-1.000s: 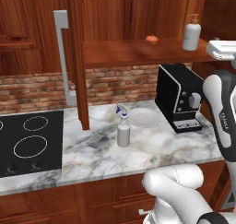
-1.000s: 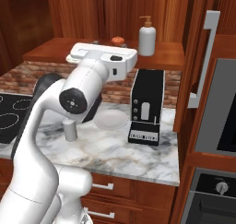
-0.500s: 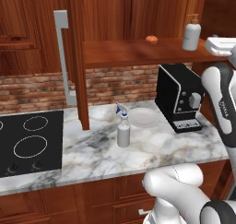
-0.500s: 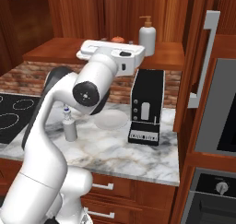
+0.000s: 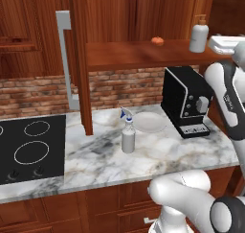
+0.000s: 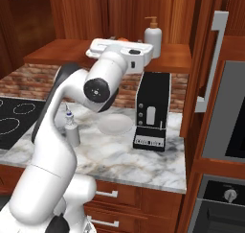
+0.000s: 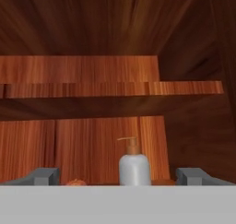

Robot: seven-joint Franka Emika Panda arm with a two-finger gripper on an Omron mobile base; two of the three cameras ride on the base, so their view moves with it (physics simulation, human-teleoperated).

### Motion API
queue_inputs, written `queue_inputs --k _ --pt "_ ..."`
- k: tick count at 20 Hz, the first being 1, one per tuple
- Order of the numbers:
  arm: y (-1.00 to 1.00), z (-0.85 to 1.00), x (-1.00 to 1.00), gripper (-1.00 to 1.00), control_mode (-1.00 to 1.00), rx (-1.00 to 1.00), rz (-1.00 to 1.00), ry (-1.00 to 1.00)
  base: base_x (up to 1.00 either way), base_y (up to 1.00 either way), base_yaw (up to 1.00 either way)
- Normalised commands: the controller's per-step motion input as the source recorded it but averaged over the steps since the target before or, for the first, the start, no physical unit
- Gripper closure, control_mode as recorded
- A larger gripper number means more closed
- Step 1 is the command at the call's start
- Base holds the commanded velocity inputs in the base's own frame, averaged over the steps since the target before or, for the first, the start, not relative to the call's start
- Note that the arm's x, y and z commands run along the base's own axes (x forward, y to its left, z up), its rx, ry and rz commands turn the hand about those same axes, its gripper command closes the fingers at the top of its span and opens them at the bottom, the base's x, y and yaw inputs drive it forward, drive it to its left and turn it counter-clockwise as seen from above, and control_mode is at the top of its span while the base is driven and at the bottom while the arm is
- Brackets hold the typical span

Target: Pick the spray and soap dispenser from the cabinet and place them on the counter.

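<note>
Hand (image 7: 118, 174) is hanging released, its two grey fingertips (image 7: 42, 175) spread wide at either side of the hand view and gripping nothing, pointing level into the cabinet (image 5: 143, 16) with the soap dispenser (image 7: 134, 165) sitting straight ahead between them. Going by size, the cabinet is standing open above the desk (image 5: 167, 153), its door (image 5: 79, 59) with the long silver handle (image 5: 66, 59) swung out toward the cooktop (image 5: 28, 148) side. On the cabinet's lower shelf (image 5: 139, 52) the soap dispenser is standing upright near the right end, with a small orange object (image 5: 157, 40) lying well apart to its left. Below, a black coffee machine (image 5: 186, 101) is sitting on the desk directly under that shelf, and a white plate (image 5: 149, 122) is lying just beside it. The spray (image 5: 127, 137) is already standing upright on the marble, near the plate's front left edge. In the right base view the white arm (image 6: 72, 131) is rising from the base and bending at its elbow, the hand's white body (image 6: 119, 52) reaching flat over the shelf, just beside the soap dispenser.
</note>
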Motion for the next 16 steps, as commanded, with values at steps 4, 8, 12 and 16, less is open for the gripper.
queue_inputs --k 4,8,12,16 --pt "-0.01 0.0 0.3 -1.0 -1.0 0.0 0.0 0.0 0.0 0.0 0.0" --pt "-0.01 0.0 0.31 -1.0 -1.0 0.0 0.0 0.0 0.0 0.0 0.0" --pt "-0.04 0.03 0.3 -1.0 -1.0 0.0 0.0 0.0 0.0 0.0 0.0" --pt "-0.08 0.03 0.29 -1.0 -1.0 0.0 0.0 0.0 0.0 0.0 0.0"
